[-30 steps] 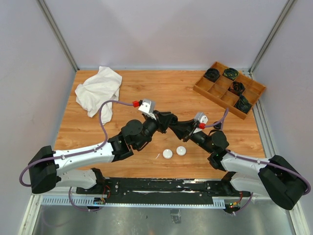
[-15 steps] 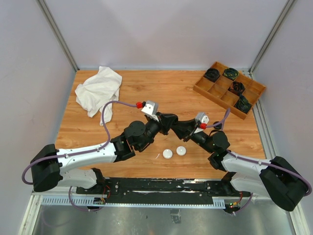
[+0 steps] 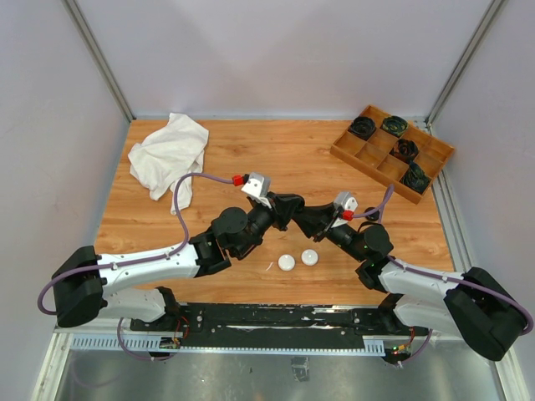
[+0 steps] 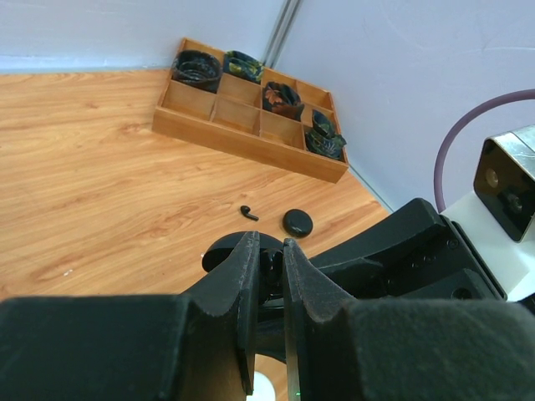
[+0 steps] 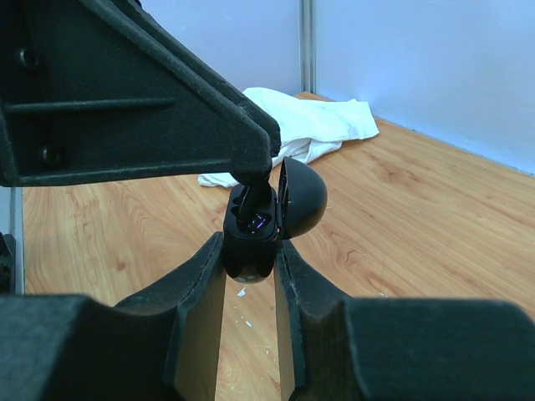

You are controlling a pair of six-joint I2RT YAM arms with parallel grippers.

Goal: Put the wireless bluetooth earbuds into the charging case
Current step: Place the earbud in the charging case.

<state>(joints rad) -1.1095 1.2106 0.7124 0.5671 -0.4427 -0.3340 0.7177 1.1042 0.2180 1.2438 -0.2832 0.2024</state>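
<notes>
The two arms meet over the middle of the table [image 3: 334,171]. The left gripper [image 4: 269,251] has its jaws very narrow, and between the fingers [image 4: 244,288] it pinches a black earbud [image 4: 272,266]. The right gripper [image 5: 251,251] has its jaws also narrow, and they clamp the lower half of a black charging case [image 5: 247,266], which is lifted above the wood. The lid [image 5: 303,199] of this case stands open and upright on the right side. In the right wrist view the earbud hangs from the tip of the left finger directly at the open mouth of the case, and a small purple shine shows inside. I cannot tell if the earbud already sits fully in its hollow. On the table beyond the grippers, a second black earbud [image 4: 249,212] lies loose, just beside a closed black round case [image 4: 298,222], but not touching it. Nearer to the arm bases, a white round case [image 3: 287,262] and another white case [image 3: 310,257] lie side by side. A wooden tray [image 3: 361,159] with compartments is at the far right corner, with dark coiled things in some of them. A white cloth [image 3: 167,154] lies crumpled at the far left.
</notes>
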